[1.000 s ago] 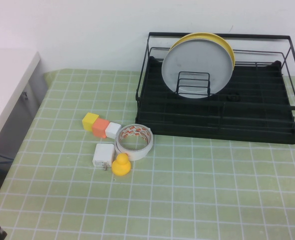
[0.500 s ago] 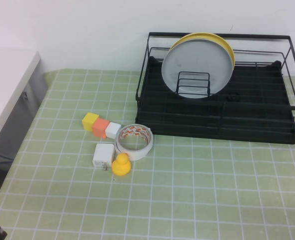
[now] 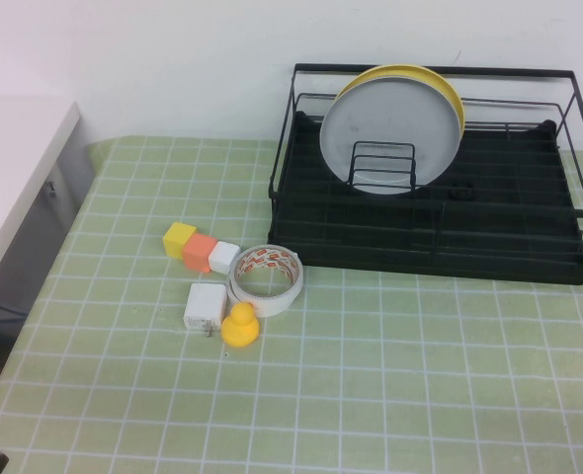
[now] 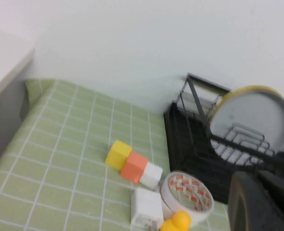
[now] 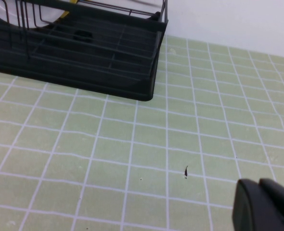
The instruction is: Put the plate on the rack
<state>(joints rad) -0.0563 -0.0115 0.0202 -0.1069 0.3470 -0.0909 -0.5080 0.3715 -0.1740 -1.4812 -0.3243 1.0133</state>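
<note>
High view
Rack (image 3: 430, 232): we take this black wire rack as the landmark; it sits at the far right of the green checked table (image 3: 371, 395), against the white wall.
Plate (image 3: 390, 133): we see the grey-blue plate standing upright in the rack's wire dividers, toward the rack's back left.
Yellow plate (image 3: 448, 91): directly behind the grey-blue plate, touching or nearly so; only its rim shows.
Tape roll (image 3: 266, 279): just off the rack's front left corner.
Cubes (image 3: 203, 249): yellow, orange and white, in a row left of the tape, well clear of the rack.
White adapter (image 3: 205, 307) and rubber duck (image 3: 240, 325): side by side, nearer us than the tape.
Grippers: neither shows clearly here; a dark shape at the near left corner may be part of the left arm.

Left wrist view
Left gripper (image 4: 264, 202): a dark blurred mass at the picture's edge, held above the table on the near left side of the rack; we cannot tell how its fingers stand.

Right wrist view
Right gripper (image 5: 264, 204): only a dark corner shows, above bare table off the rack's front right corner; finger spacing cannot be told.
</note>
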